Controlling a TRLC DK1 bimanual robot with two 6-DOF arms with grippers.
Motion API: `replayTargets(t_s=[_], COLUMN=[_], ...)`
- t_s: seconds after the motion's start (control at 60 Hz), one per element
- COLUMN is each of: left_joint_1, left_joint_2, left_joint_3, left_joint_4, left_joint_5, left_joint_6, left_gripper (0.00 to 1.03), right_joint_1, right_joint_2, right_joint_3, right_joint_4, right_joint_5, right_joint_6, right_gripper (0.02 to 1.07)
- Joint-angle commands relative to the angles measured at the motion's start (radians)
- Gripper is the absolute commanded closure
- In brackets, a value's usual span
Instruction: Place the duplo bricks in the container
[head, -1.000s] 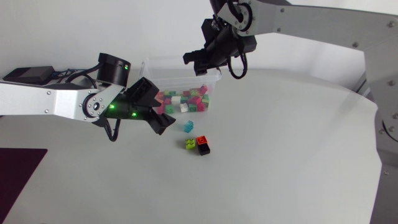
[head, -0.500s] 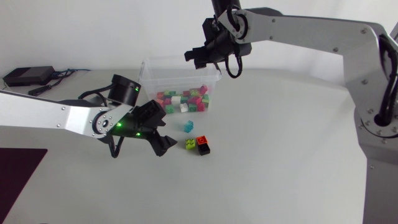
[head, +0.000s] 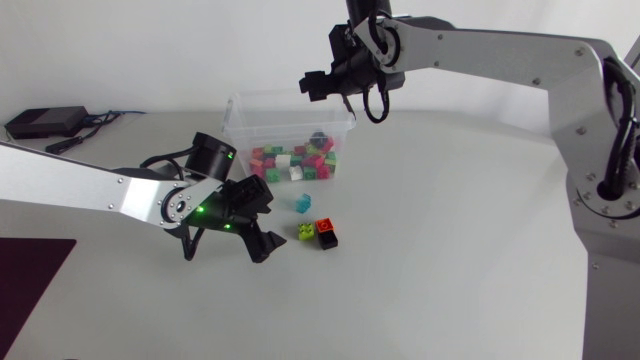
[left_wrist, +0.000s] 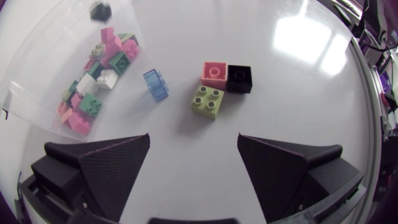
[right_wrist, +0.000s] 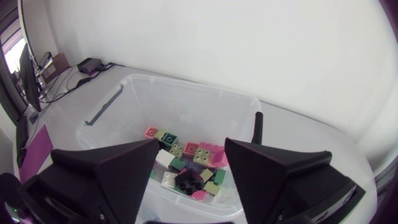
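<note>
1. Head view: the container (head: 240, 108), a clear tub, stands toward the bench's far edge. A heap of mixed bricks (head: 295, 162) covers its floor from left to right.
2. The right gripper (head: 325, 86) hangs above the container's far rim with its fingers apart, holding nothing. A dark brick (head: 318, 138) shows inside the tub over the heap. It may be resting there or in the air; this view does not settle it.
3. A blue brick (head: 302, 203) lies just on the near side of the container. A little nearer the bench's near edge sit a lime brick (head: 305, 232), a red brick (head: 324, 226) and a black brick (head: 329, 240), bunched together.
4. The left gripper (head: 264, 220) is low over the bench beside the lime brick, on the side toward the left edge. It is spread wide and holds nothing.
5. Left wrist view: the left gripper (left_wrist: 194, 165) stands open over bare bench (left_wrist: 186, 143). Ahead of it the lime brick (left_wrist: 208, 101) touches the red brick (left_wrist: 214, 74), which sits flush against the black brick (left_wrist: 239, 78).
6. The blue brick (left_wrist: 156, 84) lies apart from them, just outside the container (left_wrist: 37, 59). The mixed bricks (left_wrist: 93, 87) and the dark brick (left_wrist: 99, 10) show through its wall.
7. Right wrist view: the right gripper (right_wrist: 189, 149) is open above the container (right_wrist: 186, 88). The dark brick (right_wrist: 186, 180) shows below the gap, clear of both fingers, over the mixed bricks (right_wrist: 186, 155).
</note>
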Motion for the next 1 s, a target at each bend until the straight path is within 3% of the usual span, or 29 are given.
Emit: replayTargets(t_s=[0.0,0.15,0.283,0.583,0.983], left_joint_1=[-0.019,-0.042,-0.036,-0.053,-0.053], left_joint_2=[0.024,0.051,0.097,0.177,0.293], left_joint_3=[0.005,0.033,0.123,0.232,0.347], left_joint_4=[-0.004,-0.013,-0.125,-0.202,-0.245], left_joint_5=[0.012,0.017,0.073,0.086,0.090], left_joint_6=[0.049,0.089,0.124,0.192,0.243], left_gripper=[0.06,0.06,0.07,0.07,0.10], right_joint_1=[-0.004,0.002,0.005,-0.001,-0.004], right_joint_2=[-0.009,-0.089,-0.179,-0.392,-0.558], right_joint_3=[-0.034,-0.125,-0.238,-0.471,-0.672], right_joint_4=[0.006,0.017,0.040,0.069,0.075], right_joint_5=[0.013,0.011,0.011,-0.018,-0.067], right_joint_6=[-0.015,-0.024,-0.026,-0.031,-0.037], right_gripper=[0.07,0.07,0.07,0.07,0.07])
